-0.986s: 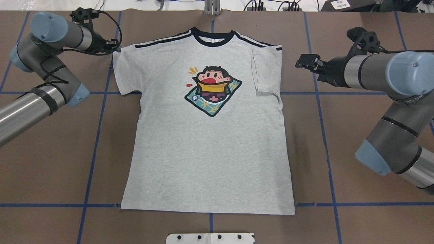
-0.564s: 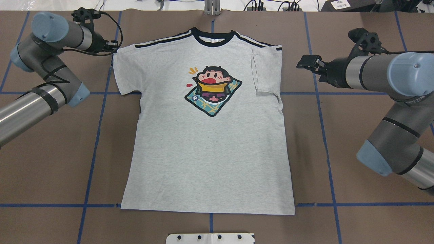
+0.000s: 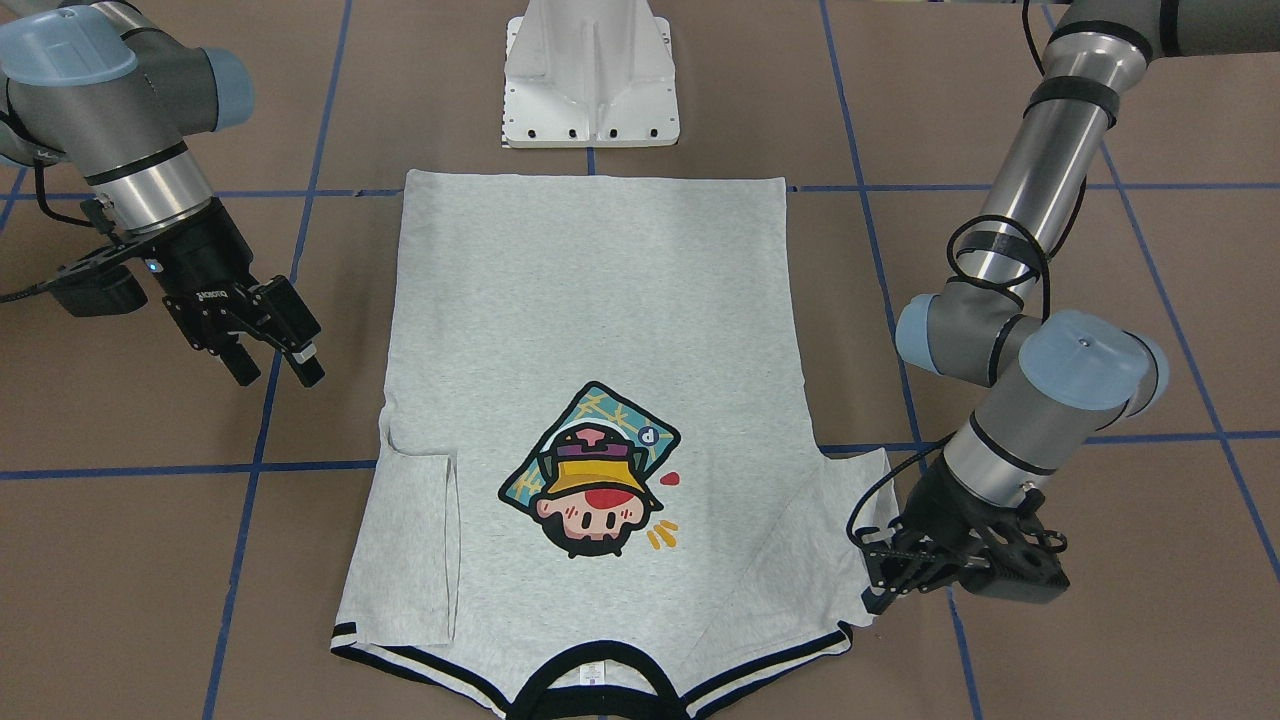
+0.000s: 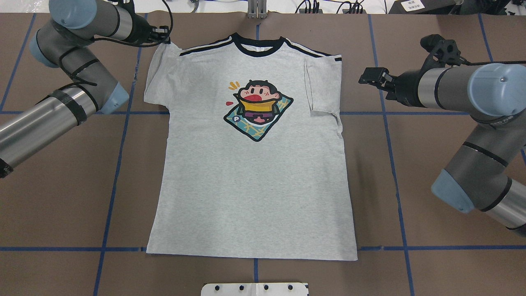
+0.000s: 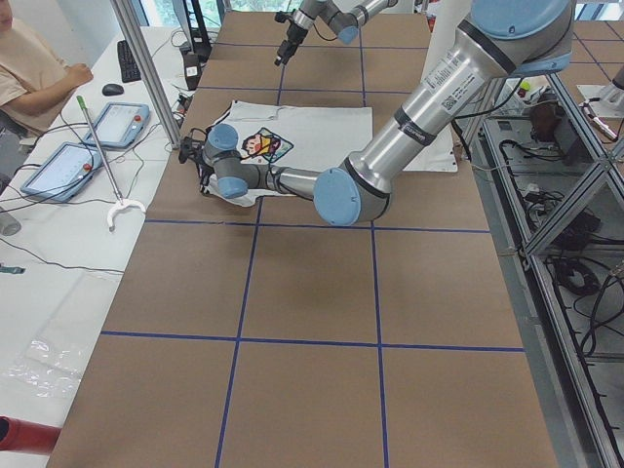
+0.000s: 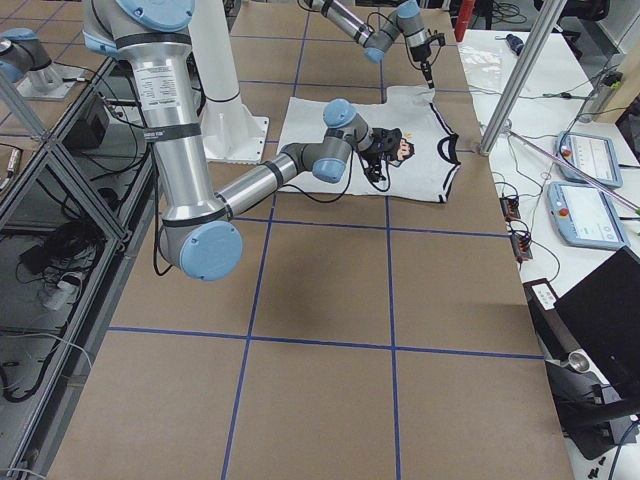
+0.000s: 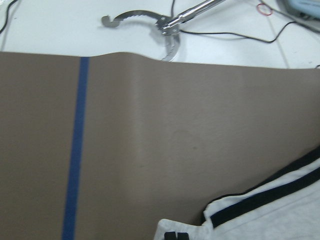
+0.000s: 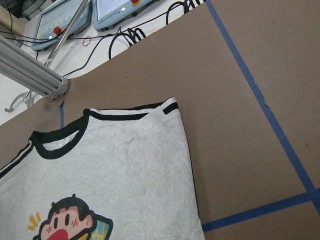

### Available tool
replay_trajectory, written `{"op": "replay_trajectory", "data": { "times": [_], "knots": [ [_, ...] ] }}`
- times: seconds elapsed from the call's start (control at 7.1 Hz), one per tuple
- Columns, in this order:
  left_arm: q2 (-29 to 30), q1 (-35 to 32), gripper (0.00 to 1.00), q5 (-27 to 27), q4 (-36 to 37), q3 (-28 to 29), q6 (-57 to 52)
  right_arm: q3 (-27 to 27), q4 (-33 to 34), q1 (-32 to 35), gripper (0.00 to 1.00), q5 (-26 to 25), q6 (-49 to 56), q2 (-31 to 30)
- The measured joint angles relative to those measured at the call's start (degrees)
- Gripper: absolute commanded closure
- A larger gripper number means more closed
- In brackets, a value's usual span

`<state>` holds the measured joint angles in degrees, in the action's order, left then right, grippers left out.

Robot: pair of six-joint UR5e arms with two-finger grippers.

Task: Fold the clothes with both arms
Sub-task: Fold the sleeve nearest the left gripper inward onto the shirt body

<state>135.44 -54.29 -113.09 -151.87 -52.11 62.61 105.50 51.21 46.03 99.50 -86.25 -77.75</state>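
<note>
1. The grey T-shirt (image 4: 254, 185) lies print-up in the middle of the brown table (image 4: 61, 205). Its black collar (image 4: 258, 43) is at the far edge and its hem is near the white pedestal base (image 3: 590, 80).
2. The cartoon print (image 4: 258, 109) sits on the chest, on the far half of the shirt.
3. The right sleeve (image 4: 324, 86) is folded inward and lies flat on the shirt's body.
4. The left gripper (image 4: 164, 40) is at the far left shoulder corner, with its fingers pressed together on the edge of the left sleeve (image 4: 158, 78). That corner is raised off the table and drawn towards the body.
5. The right gripper (image 3: 280, 378) hangs over bare table just to the right of the folded sleeve. Its fingers are spread and it does not touch the cloth.
6. Blue tape lines (image 4: 61, 248) cross the table, and one runs under the hem.
7. The left wrist camera shows the black shoulder stripes (image 7: 265, 200) low on the right of its picture, above brown table.
</note>
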Motion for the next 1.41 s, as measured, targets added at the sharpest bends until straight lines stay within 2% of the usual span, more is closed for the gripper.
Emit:
{"op": "replay_trajectory", "data": {
  "times": [0.28, 0.42, 0.56, 0.7, 0.85, 0.99, 1.13, 1.41],
  "knots": [
    [3.1, 3.8, 1.0, 2.7, 1.8, 0.5, 3.1, 0.0, 0.1, 0.1, 0.0, 0.1, 0.1, 0.1],
    [5.5, 4.7, 1.0, 5.4, 2.1, 3.9, 3.3, 0.0, 0.1, 0.1, 0.0, 0.1, 0.1, 0.2],
    [7.5, 5.1, 0.22, 7.9, 1.9, 7.7, 3.3, 0.0, 0.1, 0.1, 0.0, 0.1, 0.1, 0.3],
    [8.4, 5.3, 0.0, 9.7, 1.5, 9.9, 3.2, -0.1, 0.1, 0.1, 0.0, 0.0, 0.0, 0.5],
    [8.6, 5.6, 0.0, 10.4, 1.2, 9.4, 3.3, -0.2, 0.2, -0.1, 0.0, -0.1, -0.1, 0.6],
    [6.8, 6.1, 0.0, 10.0, 1.2, 4.3, 4.0, 0.3, 1.0, -0.5, 0.0, -0.1, -0.5, 0.7],
    [1.6, 6.9, 0.0, 7.6, 1.5, -5.1, 4.9, 2.3, 5.2, -2.3, 0.0, 0.0, -1.1, 0.7],
    [-10.5, 9.6, 0.0, 1.7, 1.9, -24.9, 11.3, 10.3, 19.2, -10.9, 0.0, -2.0, -8.0, 0.3]
  ]
}}
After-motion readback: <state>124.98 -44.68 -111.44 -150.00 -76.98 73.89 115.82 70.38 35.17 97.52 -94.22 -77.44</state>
